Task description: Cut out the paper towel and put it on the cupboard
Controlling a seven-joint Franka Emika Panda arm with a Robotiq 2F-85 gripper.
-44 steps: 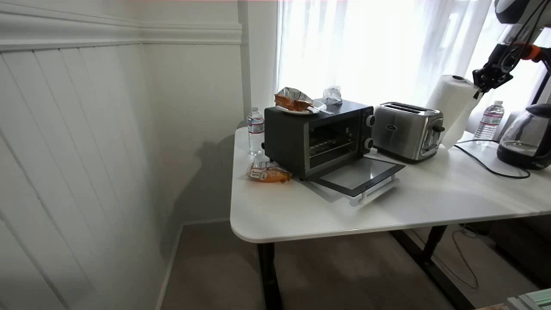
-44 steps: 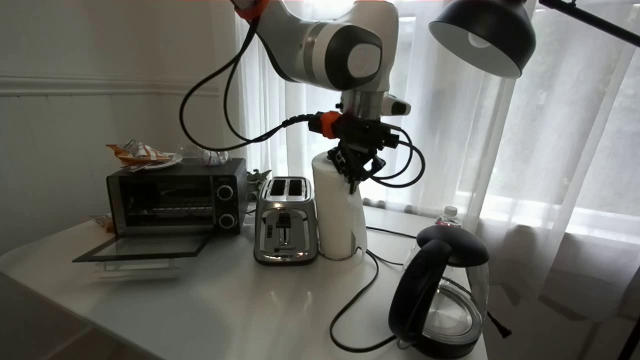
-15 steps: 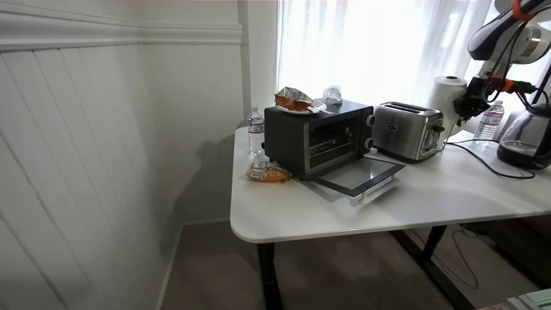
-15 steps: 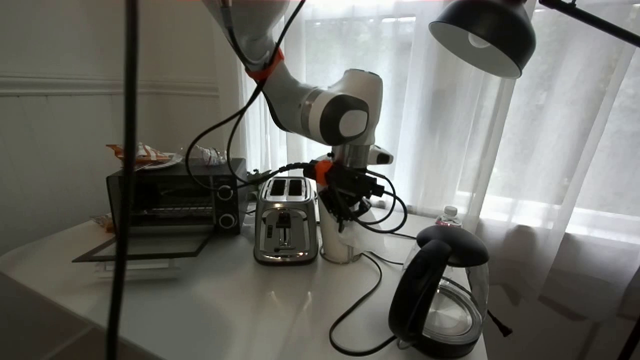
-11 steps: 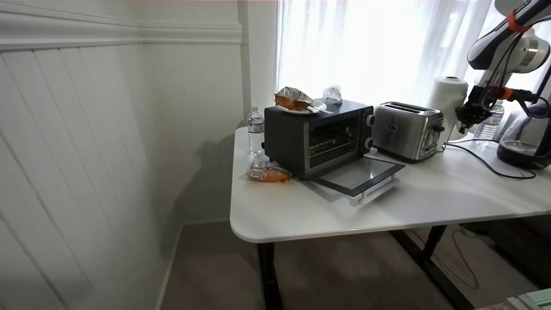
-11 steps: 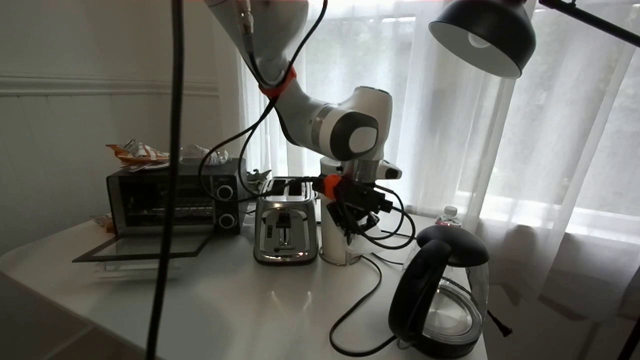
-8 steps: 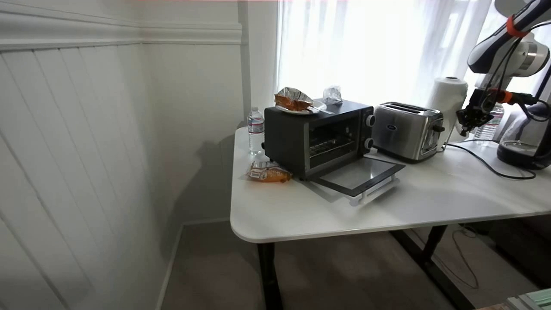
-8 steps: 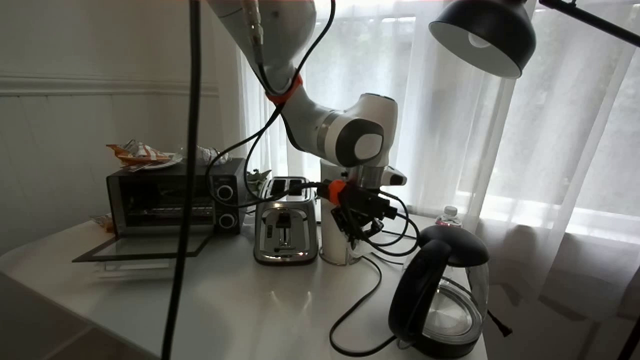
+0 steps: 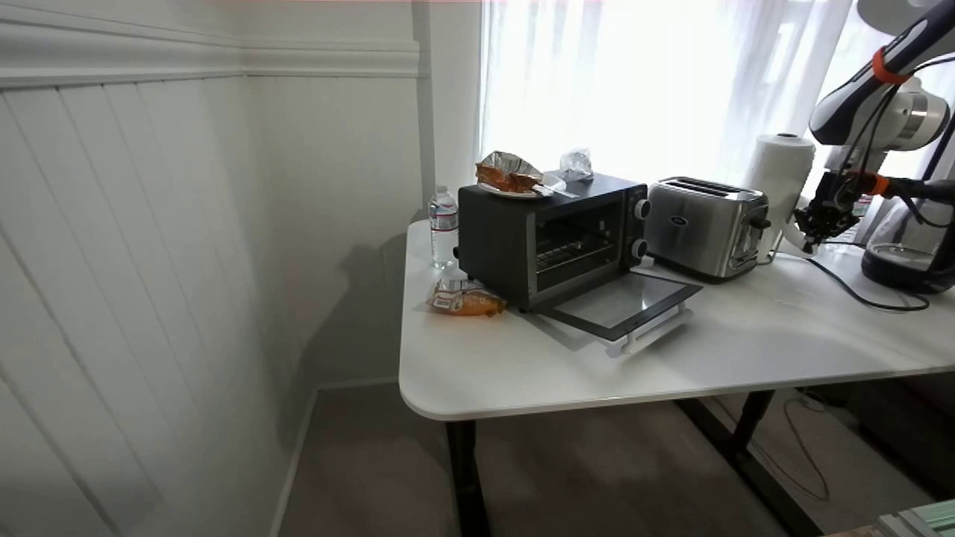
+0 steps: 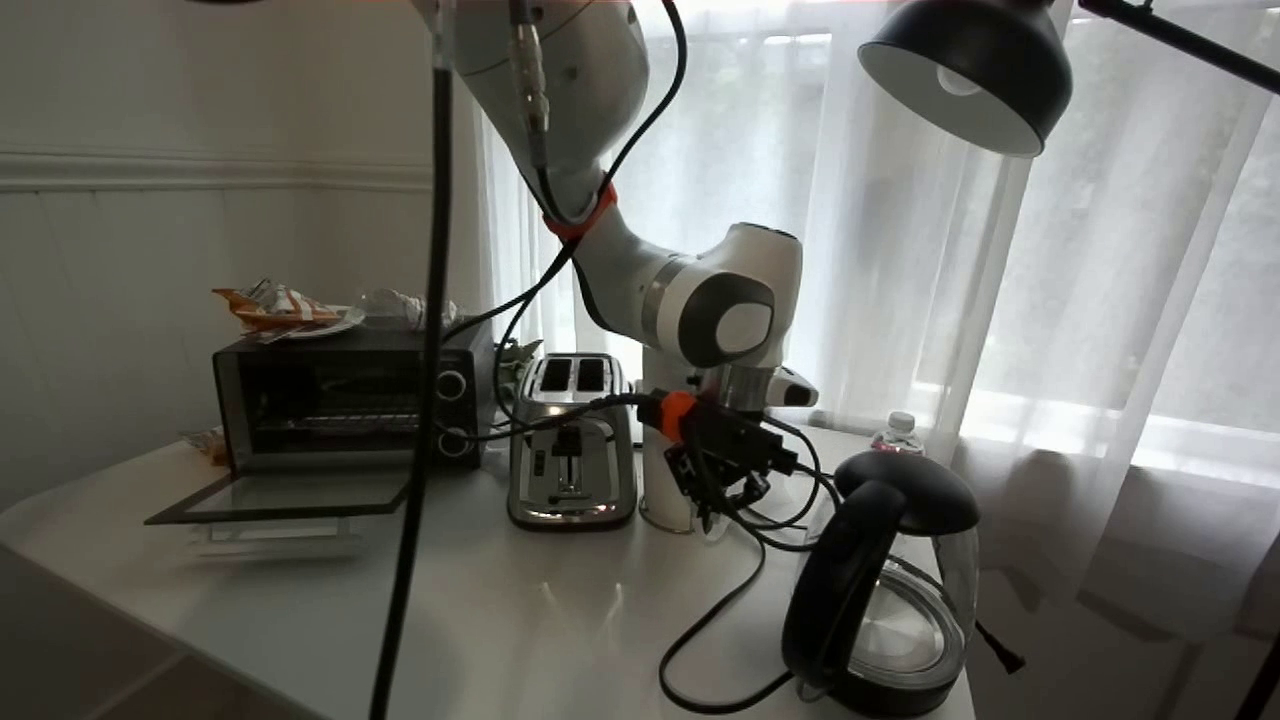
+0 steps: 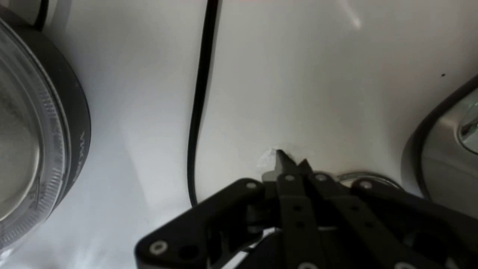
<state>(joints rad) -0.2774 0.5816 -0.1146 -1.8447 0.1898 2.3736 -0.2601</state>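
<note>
The paper towel roll, a tall white cylinder (image 9: pixel 780 175), stands upright beside the silver toaster. In an exterior view the arm partly hides the roll (image 10: pixel 660 480). My gripper (image 9: pixel 809 243) is low, just beside the roll on the kettle side; it also shows in an exterior view (image 10: pixel 710 518). In the wrist view the fingertips (image 11: pixel 292 160) are nearly together, with a thin white scrap of the sheet (image 11: pixel 266 158) at them. A pale flap of sheet (image 9: pixel 795 237) lies between roll and gripper. The cupboard is the white tabletop (image 9: pixel 552 373), below the gripper.
The silver toaster (image 9: pixel 694 231) and black toaster oven (image 9: pixel 492 239) with its open glass door stand past the roll. A glass kettle (image 10: pixel 835 590) and black cord (image 10: pixel 690 625) are near the gripper. A water bottle (image 10: pixel 897 436) stands behind the kettle. A lamp (image 10: pixel 980 85) hangs above.
The gripper has moved down from the roll's top to near its lower part, then slightly towards the kettle. The roll leaned earlier and now stands upright.
</note>
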